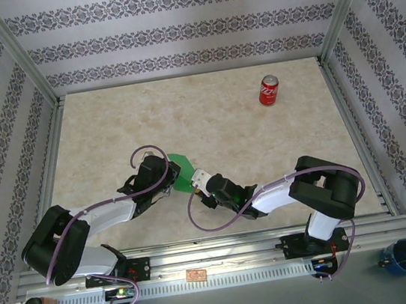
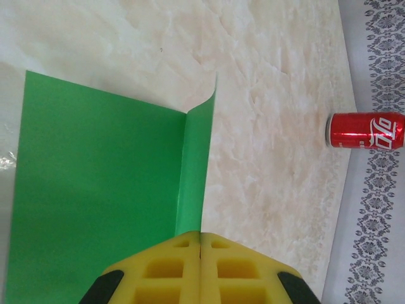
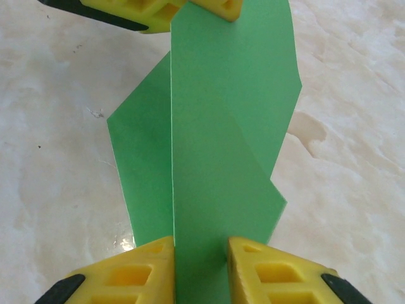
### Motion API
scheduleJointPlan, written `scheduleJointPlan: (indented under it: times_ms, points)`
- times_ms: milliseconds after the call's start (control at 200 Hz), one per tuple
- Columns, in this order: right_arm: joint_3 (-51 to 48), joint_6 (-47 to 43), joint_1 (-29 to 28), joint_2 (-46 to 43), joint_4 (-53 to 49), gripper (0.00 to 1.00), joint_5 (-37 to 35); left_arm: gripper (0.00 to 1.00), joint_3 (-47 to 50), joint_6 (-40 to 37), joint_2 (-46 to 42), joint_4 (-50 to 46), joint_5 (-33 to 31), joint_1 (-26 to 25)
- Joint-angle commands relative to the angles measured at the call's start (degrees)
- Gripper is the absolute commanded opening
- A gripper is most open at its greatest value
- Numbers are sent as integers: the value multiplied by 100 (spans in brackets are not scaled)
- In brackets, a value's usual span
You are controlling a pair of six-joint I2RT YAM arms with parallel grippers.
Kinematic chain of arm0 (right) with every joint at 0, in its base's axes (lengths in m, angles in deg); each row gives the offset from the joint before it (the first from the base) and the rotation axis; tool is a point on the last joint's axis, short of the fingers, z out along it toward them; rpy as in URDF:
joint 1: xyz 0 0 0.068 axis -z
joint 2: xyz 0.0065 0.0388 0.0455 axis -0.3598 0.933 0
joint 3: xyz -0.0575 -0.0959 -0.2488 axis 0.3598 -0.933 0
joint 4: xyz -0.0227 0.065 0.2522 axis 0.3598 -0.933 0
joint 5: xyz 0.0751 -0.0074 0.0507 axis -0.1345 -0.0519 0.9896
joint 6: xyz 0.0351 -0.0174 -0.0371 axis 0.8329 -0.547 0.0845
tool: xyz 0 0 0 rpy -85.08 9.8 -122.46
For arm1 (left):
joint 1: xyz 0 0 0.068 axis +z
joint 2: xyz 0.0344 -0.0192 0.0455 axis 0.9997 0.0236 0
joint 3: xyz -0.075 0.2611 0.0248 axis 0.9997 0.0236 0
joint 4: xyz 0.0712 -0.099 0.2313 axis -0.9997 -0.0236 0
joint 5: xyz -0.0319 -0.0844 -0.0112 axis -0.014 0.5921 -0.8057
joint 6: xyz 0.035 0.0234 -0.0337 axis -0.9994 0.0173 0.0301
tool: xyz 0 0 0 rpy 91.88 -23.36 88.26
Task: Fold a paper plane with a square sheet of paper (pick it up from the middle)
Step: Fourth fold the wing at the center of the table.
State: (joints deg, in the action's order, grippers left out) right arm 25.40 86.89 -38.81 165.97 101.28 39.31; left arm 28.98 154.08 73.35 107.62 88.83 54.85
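Pinching a raised flap of the paper [image 2: 95, 183], my left claw [image 2: 200, 253] has its yellow pads pressed flat together, the green edge caught in the seam between them. From that wrist I see the rest of the plain green sheet lying flat on the marbled table [image 2: 278, 190], with the flap standing up along a straight crease and its far corner curling a little. My right claw [image 3: 201, 272] faces it from the other side. Its yellow fingers [image 3: 149, 269] stand apart, and a band of the paper runs up between them and meets both inner faces. I cannot tell whether they are squeezing it or merely flanking it. At the far end of that band my left pads show, clamped on the paper's upper edge. From above, the paper sits between my two claws, toward the near middle of the table, mostly covered by them. A red can [image 2: 366, 131] stands well apart near the far right of the table. It carries white looping script whose letters I cannot make out. A blue mug [image 1: 404, 257] sits beyond the rail at my near right.
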Motion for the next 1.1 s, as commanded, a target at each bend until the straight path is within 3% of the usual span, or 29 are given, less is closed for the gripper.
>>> scheduleJointPlan:
  times_ms: [0,285,1094]
  points:
    - [46,38,-72,76,160,25,-24,1,-102,-110,-102,-224,-108,-65]
    - [-24,203,-83,110,169,17,60,1,-131,-142,-91,-277,-125,-65]
    - [-92,458,-56,155,282,16,-16,1,-137,-105,-97,-334,-165,-65]
